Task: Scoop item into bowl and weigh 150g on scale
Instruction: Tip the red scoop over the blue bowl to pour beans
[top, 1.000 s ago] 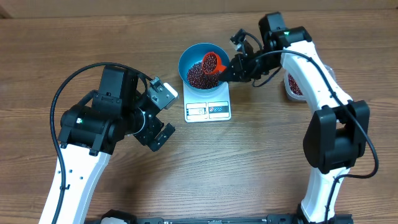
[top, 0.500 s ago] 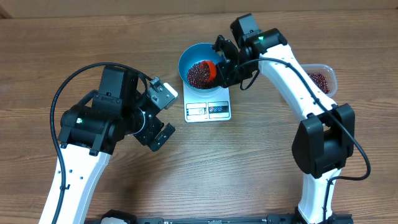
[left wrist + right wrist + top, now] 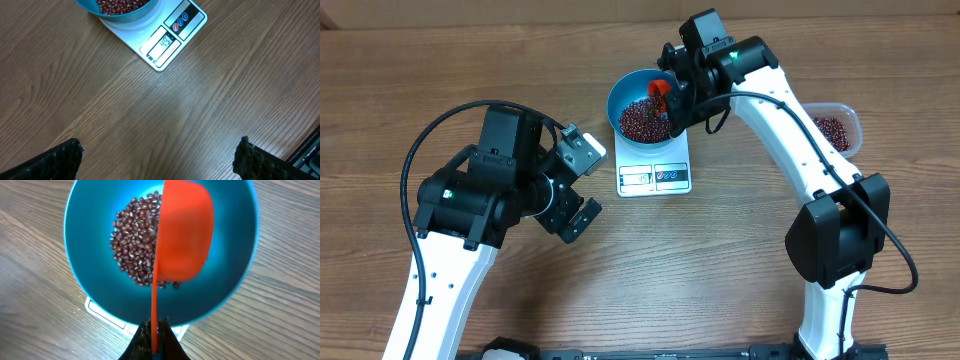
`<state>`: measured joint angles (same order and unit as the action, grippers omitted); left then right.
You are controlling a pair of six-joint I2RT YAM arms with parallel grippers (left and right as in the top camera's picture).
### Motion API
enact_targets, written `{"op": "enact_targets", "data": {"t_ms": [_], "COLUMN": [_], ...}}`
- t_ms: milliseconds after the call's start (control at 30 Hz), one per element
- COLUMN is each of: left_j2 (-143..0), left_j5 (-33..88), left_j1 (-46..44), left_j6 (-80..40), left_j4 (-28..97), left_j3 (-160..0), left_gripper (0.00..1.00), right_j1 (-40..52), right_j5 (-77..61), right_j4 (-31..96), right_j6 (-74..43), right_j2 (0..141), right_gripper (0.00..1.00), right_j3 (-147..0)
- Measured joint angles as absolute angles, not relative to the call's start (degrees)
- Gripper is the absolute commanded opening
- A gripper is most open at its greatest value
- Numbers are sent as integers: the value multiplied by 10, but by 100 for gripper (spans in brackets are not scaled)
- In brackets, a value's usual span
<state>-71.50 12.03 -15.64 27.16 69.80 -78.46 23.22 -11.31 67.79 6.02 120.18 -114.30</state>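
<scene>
- Beans (image 3: 132,240) lie in a loose dark heap in the bright-blue bowl (image 3: 80,265), straight below the right gripper (image 3: 154,340), whose jaws are clenched on the thin handle of the orange-red scoop (image 3: 182,235)
- The scoop is rolled onto its side over the bowl, so the wrist view shows only the back of its cup; whether any beans are left inside it I cannot tell
- The bowl stands on the white scale (image 3: 172,40) and covers most of the platform, leaving the display (image 3: 162,45) bare along one edge; there are digits on it, but I cannot read them with any confidence
- Beyond the right arm, well apart from the scale, the clear container (image 3: 835,130) holds more beans
- The left gripper (image 3: 159,162) hangs over bare table (image 3: 150,115) with its jaws spread wide and nothing between them, near the display edge of the scale but not touching it
- To my eye the job is partway done: the heap covers the bowl's floor, yet the bowl is far from full
- What is left is to check the reading and add or remove beans until it shows the wanted weight
</scene>
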Motion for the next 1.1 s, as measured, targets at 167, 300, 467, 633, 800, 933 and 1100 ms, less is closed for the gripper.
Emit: {"op": "enact_targets", "data": {"t_ms": [167, 300, 467, 633, 800, 933, 1100], "left_j2": [-715, -715, -715, -715, -715, -715, -715], "left_j5": [120, 120, 120, 120, 120, 120, 120], "left_j1": [-156, -156, -156, -156, -156, -156, -156], "left_j6": [272, 272, 272, 272, 272, 272, 272], "left_j4": [698, 698, 698, 698, 698, 698, 698], "left_j3": [-785, -785, -785, -785, -785, -785, -785], "left_gripper": [100, 100, 100, 100, 100, 100, 100], "right_j1": [233, 234, 244, 258, 277, 296, 314], "right_j5": [-81, -60, -18, 25, 68, 117, 161], "right_j4": [698, 717, 730, 732, 735, 735, 736], "right_j6": [61, 66, 71, 75, 78, 80, 88], "right_j2": [1202, 1202, 1202, 1202, 1202, 1202, 1202], "right_gripper": [4, 4, 4, 4, 4, 4, 4], "right_j3": [-1159, -1173, -1187, -1193, -1207, -1216, -1217]}}
